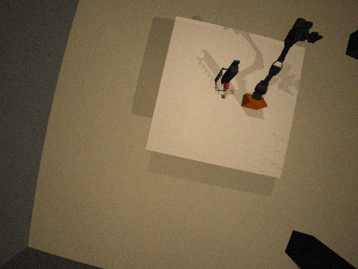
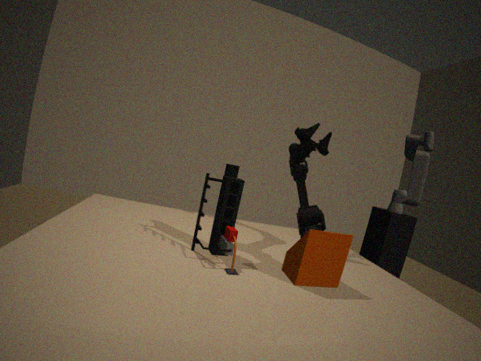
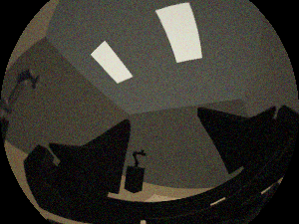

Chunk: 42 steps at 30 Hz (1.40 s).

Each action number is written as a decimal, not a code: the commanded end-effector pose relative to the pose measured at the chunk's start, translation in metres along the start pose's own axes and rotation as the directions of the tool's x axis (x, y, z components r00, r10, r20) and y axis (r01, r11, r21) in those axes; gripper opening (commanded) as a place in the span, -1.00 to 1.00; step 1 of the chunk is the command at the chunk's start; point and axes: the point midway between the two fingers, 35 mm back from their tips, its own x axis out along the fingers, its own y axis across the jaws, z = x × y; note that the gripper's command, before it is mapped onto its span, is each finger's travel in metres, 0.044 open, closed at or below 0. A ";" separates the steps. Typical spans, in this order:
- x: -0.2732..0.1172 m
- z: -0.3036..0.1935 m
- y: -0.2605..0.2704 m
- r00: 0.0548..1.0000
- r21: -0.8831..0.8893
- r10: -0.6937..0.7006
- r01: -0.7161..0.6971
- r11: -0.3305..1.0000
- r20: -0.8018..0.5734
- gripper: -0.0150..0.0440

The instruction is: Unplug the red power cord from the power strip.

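The black power strip (image 1: 231, 72) (image 2: 227, 212) stands upright on the pale table (image 1: 193, 134) (image 2: 120, 299). The red plug (image 1: 227, 85) (image 2: 231, 233) is at the strip's lower end, against its face; whether its prongs are seated cannot be told. An orange cord (image 2: 235, 253) runs down from the plug to a small dark block (image 1: 223, 96) (image 2: 232, 271) on the table. My gripper (image 1: 317, 30) (image 2: 324, 128) (image 3: 164, 116) is open and empty, high up and well away from the plug, cord and strip. The wrist view shows neither plug nor strip.
A thin black frame with pegs (image 2: 200, 208) stands beside the strip. An orange wedge-shaped block (image 1: 254, 102) (image 2: 323, 259) stands in front of my arm's base. Another arm (image 2: 421, 172) stands on a black pedestal (image 2: 387, 240) beyond the table.
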 end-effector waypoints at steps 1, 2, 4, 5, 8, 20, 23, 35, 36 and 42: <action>0.001 0.000 -0.002 1.000 -0.003 -0.007 0.007 1.000 0.001 0.78; 0.002 0.000 -0.007 1.000 -0.012 -0.029 0.029 1.000 0.003 0.69; 0.010 -0.002 -0.029 0.994 -0.035 -0.111 0.110 0.993 -0.003 0.51; 0.016 -0.006 -0.045 0.988 -0.033 -0.155 0.154 0.988 -0.024 0.42; 0.033 -0.020 -0.093 0.955 -0.033 -0.281 0.279 0.960 -0.099 0.15; 0.040 -0.120 -0.268 0.606 -0.186 -0.631 0.634 0.751 -0.484 0.05; 0.026 -0.154 -0.305 0.463 -0.258 -0.662 0.669 0.697 -0.589 0.05; -0.083 -0.297 -0.387 -0.210 -0.495 -0.461 0.546 0.676 -0.862 0.05; -0.095 -0.309 -0.389 -0.267 -0.498 -0.421 0.522 0.693 -0.867 0.05; -0.168 -0.368 -0.382 -0.573 -0.402 -0.137 0.368 0.838 -0.808 0.05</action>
